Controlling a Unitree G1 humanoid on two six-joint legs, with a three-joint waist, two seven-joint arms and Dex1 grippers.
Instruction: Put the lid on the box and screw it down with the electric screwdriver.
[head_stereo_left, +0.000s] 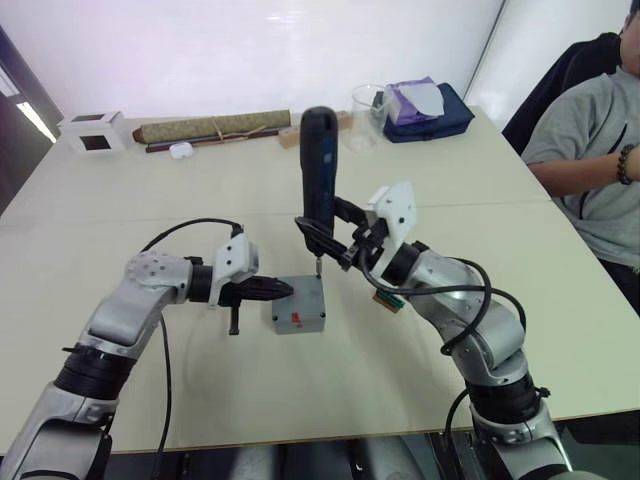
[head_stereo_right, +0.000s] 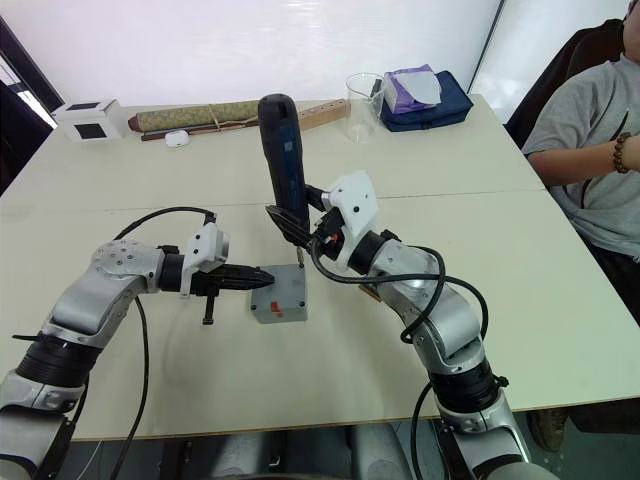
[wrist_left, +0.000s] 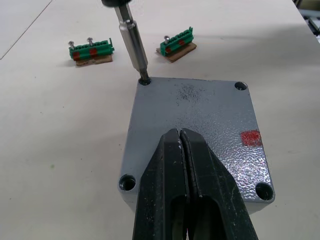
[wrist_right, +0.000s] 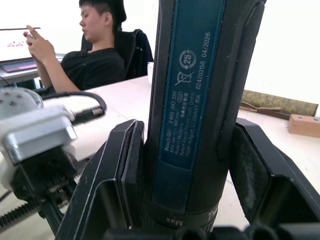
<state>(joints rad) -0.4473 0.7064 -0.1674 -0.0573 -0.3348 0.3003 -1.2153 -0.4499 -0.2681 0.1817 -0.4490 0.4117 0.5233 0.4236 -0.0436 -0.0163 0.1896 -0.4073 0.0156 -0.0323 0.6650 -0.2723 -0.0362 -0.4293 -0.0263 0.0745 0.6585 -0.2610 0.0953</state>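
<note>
Lid (wrist_left: 200, 125): seated flush on the box (head_stereo_left: 299, 322), red mark at the middle of the front edge, open screw holes at three corners; the pair sits on the desk (head_stereo_left: 420, 190) near the middle, toward the front.
Electric screwdriver (head_stereo_left: 319, 165): upright, its metal bit (wrist_left: 132, 42) standing in the fourth corner hole of the lid, the corner farthest from the left tool.
Right tool (head_stereo_left: 332, 238): at about 2 o'clock from the box, its two black fingers clamped on either side of the screwdriver's lower barrel.
Left tool (head_stereo_left: 272, 289): at 9 o'clock from the box, fingers pressed together with nothing between them, tips lying on the lid's top.
Green terminal blocks (wrist_left: 91, 48): two on the desk just to the right of the box.
Desk's far edge: rolled olive bundle (head_stereo_left: 215, 127), white cube (head_stereo_left: 93, 132), clear cup (head_stereo_right: 364, 98), navy pouch (head_stereo_right: 430, 103).
Person (head_stereo_left: 597, 150): seated at 3 o'clock.
</note>
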